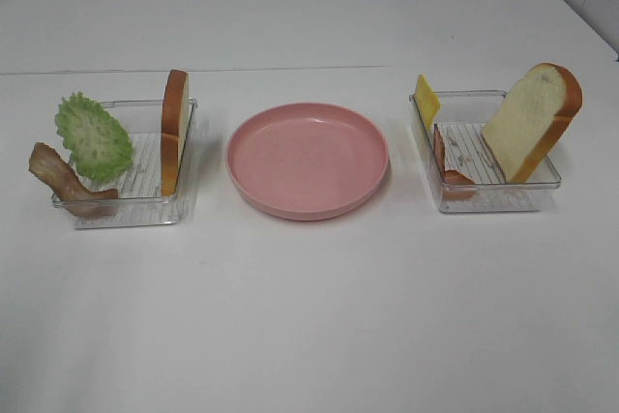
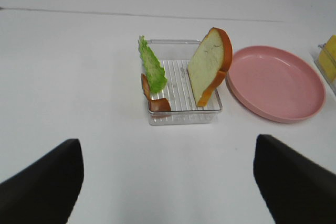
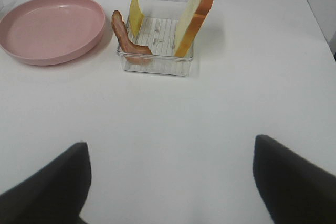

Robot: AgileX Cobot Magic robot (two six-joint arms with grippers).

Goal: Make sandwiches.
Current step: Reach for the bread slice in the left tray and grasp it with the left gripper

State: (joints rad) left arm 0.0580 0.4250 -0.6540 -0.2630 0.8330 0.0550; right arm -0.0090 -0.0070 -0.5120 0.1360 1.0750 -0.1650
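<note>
A white table (image 1: 309,316) carries three things in a row across its middle: a clear tray toward the left edge, a round pink plate (image 1: 308,160) at the centre, and a second clear tray toward the right edge. No sandwich is stacked; the parts stand in the trays and the plate is bare.

In the left tray (image 1: 126,221), the left bread slice (image 1: 174,128) stands upright on its edge against the wall nearest the plate. The lettuce leaf (image 1: 93,137) leans on the opposite wall, toward the table's left edge, and rises above the rim. The left bacon strip (image 1: 60,176) hangs over the tray's near left corner, partly outside it.

In the right tray (image 1: 493,204), the cheese slice (image 1: 426,101) stands at the far corner on the plate side, poking above the rim. The right bacon strip (image 1: 447,169) lies along the same wall, nearer the table's near edge. The right bread slice (image 1: 532,123) leans tilted against the wall toward the table's right edge.

Neither arm shows in the high view. The left gripper (image 2: 165,141) hangs above bare table on the near-edge side of the left tray, its dark fingers (image 2: 47,182) spread wide and holding nothing. The right gripper (image 3: 170,141) hangs likewise before the right tray, its fingers (image 3: 294,182) wide apart and empty.
</note>
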